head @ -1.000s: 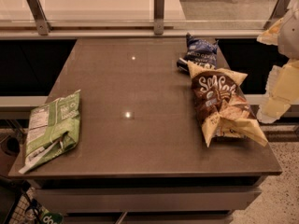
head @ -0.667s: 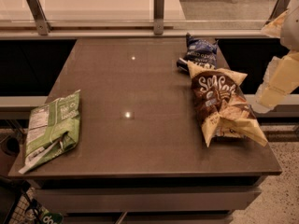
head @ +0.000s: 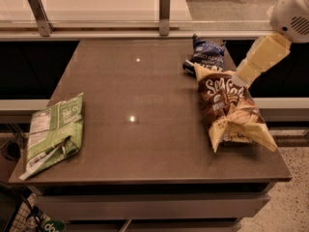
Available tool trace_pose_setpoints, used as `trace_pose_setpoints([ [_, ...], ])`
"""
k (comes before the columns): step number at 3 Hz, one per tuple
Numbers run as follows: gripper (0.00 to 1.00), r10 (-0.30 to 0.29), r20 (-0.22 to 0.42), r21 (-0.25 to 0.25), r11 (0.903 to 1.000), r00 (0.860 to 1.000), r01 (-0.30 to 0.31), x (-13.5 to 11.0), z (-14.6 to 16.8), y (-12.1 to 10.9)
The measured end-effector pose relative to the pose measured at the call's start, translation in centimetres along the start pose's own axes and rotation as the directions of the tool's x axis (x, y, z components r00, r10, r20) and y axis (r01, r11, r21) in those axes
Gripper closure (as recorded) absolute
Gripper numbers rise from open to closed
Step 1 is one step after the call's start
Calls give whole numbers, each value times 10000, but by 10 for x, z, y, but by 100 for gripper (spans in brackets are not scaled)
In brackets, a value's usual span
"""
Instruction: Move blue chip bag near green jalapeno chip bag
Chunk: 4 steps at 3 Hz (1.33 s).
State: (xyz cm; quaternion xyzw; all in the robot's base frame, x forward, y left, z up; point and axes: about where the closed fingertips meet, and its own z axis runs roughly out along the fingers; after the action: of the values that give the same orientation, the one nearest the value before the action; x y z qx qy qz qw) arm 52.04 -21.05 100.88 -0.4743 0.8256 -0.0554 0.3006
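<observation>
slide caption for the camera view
Gripper beside blue chip bag and brown chip bag; green jalapeno chip bag far left.

Table (head: 145,144), free room and obstacles. The whole middle of the top is open, from the far edge to the near edge, as is the far left corner. The green jalapeno chip bag (head: 54,129) fills the near left corner, lying flat and overhanging the left edge. The blue chip bag (head: 208,53) sits at the far right corner. The brown-and-yellow bag (head: 229,110) lies along the right edge with its far end against the blue bag, closing that approach. The gripper (head: 240,76) hangs at the right edge beside both. Two rail posts (head: 164,13) stand behind the far edge.
</observation>
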Motion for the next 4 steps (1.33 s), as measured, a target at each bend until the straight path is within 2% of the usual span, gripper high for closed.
trace_pose_setpoints([
  [1,0,880,-319,333,9957,9956,-869,-9,37,-28],
  [2,0,1632,-508,234,9865,9853,-1622,-7,77,-51],
  [3,0,1631,-508,234,9865,9853,-1621,-7,77,-51],
  [4,0,2111,-321,161,9774,9769,-2106,-17,98,-67],
])
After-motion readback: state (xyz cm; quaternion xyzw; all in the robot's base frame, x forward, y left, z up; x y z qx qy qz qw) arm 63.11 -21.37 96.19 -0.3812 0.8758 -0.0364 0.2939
